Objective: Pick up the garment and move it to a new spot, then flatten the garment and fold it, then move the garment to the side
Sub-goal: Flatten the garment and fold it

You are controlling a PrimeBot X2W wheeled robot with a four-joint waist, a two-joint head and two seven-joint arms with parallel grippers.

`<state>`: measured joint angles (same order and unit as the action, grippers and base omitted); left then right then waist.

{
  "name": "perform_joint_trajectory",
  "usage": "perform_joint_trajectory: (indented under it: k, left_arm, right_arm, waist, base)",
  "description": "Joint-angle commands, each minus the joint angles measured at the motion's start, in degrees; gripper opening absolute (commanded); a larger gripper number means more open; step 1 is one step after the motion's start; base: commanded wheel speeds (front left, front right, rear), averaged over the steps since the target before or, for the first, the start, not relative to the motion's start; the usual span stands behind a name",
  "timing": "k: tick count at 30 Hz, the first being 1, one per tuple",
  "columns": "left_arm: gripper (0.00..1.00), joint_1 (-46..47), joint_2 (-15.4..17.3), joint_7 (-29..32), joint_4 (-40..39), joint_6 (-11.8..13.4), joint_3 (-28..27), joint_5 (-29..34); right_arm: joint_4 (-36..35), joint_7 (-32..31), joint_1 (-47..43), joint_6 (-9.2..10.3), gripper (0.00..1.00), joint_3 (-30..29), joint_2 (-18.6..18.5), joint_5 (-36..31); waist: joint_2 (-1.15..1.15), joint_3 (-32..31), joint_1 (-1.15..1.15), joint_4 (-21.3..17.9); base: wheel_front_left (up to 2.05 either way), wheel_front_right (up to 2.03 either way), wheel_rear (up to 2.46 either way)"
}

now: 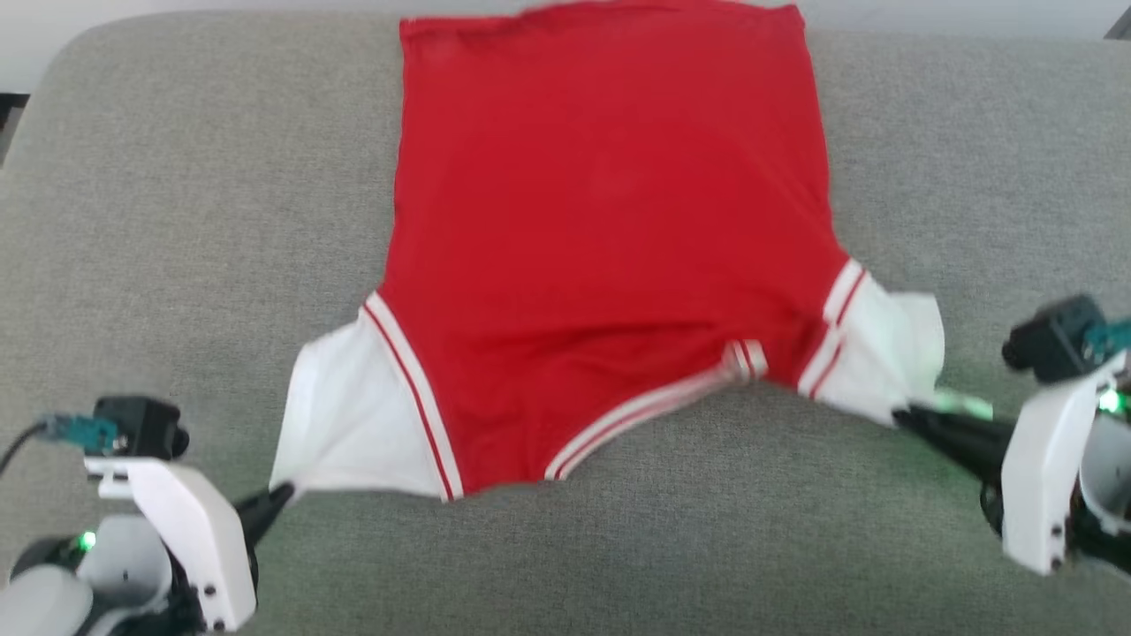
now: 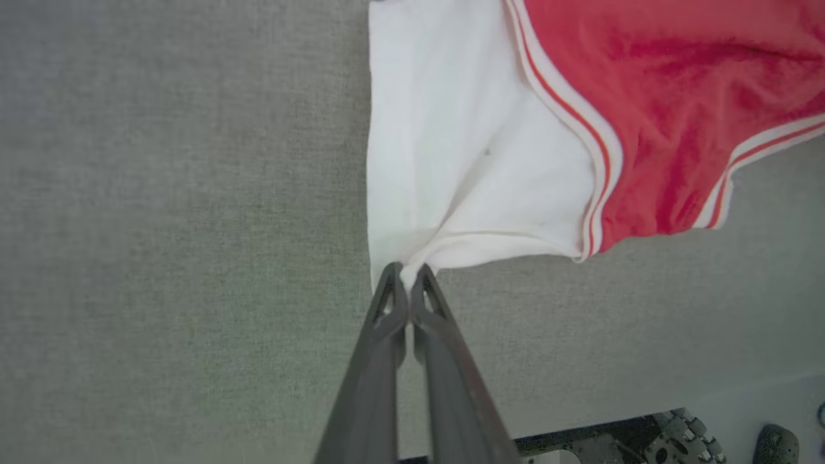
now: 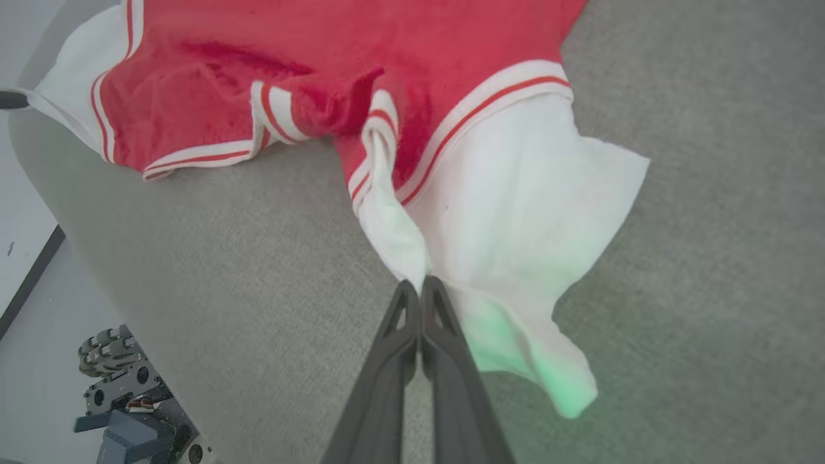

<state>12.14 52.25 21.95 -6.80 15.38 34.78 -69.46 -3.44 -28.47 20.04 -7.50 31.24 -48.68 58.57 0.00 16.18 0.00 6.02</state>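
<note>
The garment [image 1: 601, 247], a red T-shirt with white short sleeves and striped trim, lies spread on the grey cushion with its plain red side up and its hem at the far edge. My left gripper [image 1: 284, 490] is shut on the corner of the white sleeve nearest it; in the left wrist view that gripper [image 2: 406, 270] pinches the garment [image 2: 464, 167] at the sleeve's bunched corner. My right gripper [image 1: 901, 413] is shut on the other white sleeve. In the right wrist view this gripper [image 3: 422, 287] holds a fold of the garment [image 3: 515, 193], and the collar trim is crumpled.
The grey cushion [image 1: 177, 221] stretches wide on both sides of the shirt, with rounded far corners. Past its near edge, the robot's wheeled base [image 3: 122, 380] stands on pale floor.
</note>
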Motion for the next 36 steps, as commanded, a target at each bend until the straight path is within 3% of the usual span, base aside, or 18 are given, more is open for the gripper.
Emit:
perform_joint_trajectory:
  k: [1,9,15,16,17,18,19,20,28,29,36]
  left_arm:
    - [0.00,-1.01,0.41,0.00,-0.27,0.56,0.01,-0.42]
    - [0.00,-5.38,1.68,0.59,-1.08,3.93,0.02,-1.89]
    - [0.00,-5.53,0.82,-0.47,-1.28,3.60,0.18,-1.55]
    - [0.00,-5.00,0.55,-0.95,-1.30,3.26,0.18,-1.30]
    - [0.00,-4.51,0.23,-1.14,-1.13,3.00,0.17,-1.09]
    - [0.00,-4.05,-0.10,-1.39,-1.04,2.64,0.25,-0.81]
    - [0.00,-3.53,-0.53,-1.74,-0.97,2.23,0.28,-0.41]
    - [0.00,-2.97,-1.04,-2.28,-0.90,1.85,0.24,-0.08]
    - [0.00,0.07,-3.31,-4.99,0.01,-0.69,0.35,1.96]
    - [0.00,0.94,-4.14,-5.98,0.21,-1.45,0.28,2.63]
    - [0.00,4.01,-6.48,-8.86,1.24,-4.15,0.74,4.87]
  right_arm:
    - [-0.39,-0.76,-1.47,0.02,0.00,-0.41,-0.26,0.55]
    - [-3.31,-6.44,-13.26,0.02,0.00,-4.79,-1.09,3.77]
    - [-2.71,-6.88,-18.07,0.02,0.00,-8.00,2.15,-0.52]
    - [-2.43,-6.59,-18.17,0.02,0.06,-8.56,3.13,-1.53]
    - [-2.42,-6.39,-18.02,0.03,0.29,-8.94,3.92,-2.69]
    - [-2.51,-6.81,-17.96,0.03,0.41,-9.28,4.61,-3.47]
    - [-2.76,-7.03,-17.81,0.03,0.63,-9.94,5.38,-4.07]
    - [-3.30,-7.26,-17.49,0.03,1.00,-10.59,5.94,-4.80]
    - [-10.71,-10.01,-16.49,0.02,1.00,-19.59,8.96,-8.46]
    - [-12.95,-10.99,-15.80,0.02,1.00,-23.20,10.54,-9.87]
    - [-17.13,-13.82,-10.11,0.02,1.00,-31.00,16.74,-16.58]
  waist:
    - [0.00,-0.11,0.00,0.10]
    - [0.00,-0.02,0.00,0.70]
    - [0.00,1.07,0.00,0.86]
    - [0.00,1.27,0.00,0.86]
    - [0.00,1.45,0.00,0.89]
    - [0.00,1.61,0.00,0.92]
    - [0.00,1.73,0.00,0.94]
    - [0.00,1.85,0.00,0.97]
    - [0.00,2.41,0.00,1.36]
    - [0.00,2.68,0.00,1.63]
    - [0.00,4.04,0.00,2.93]
  base:
    - [0.00,0.00,0.00]
    - [0.00,0.00,0.00]
    - [0.00,0.00,0.00]
    - [0.00,0.00,0.00]
    - [0.00,0.00,0.00]
    - [0.00,0.00,0.00]
    - [0.00,0.00,0.00]
    - [0.00,0.00,0.00]
    - [0.00,0.00,0.00]
    - [0.00,0.00,0.00]
    - [0.00,0.00,0.00]
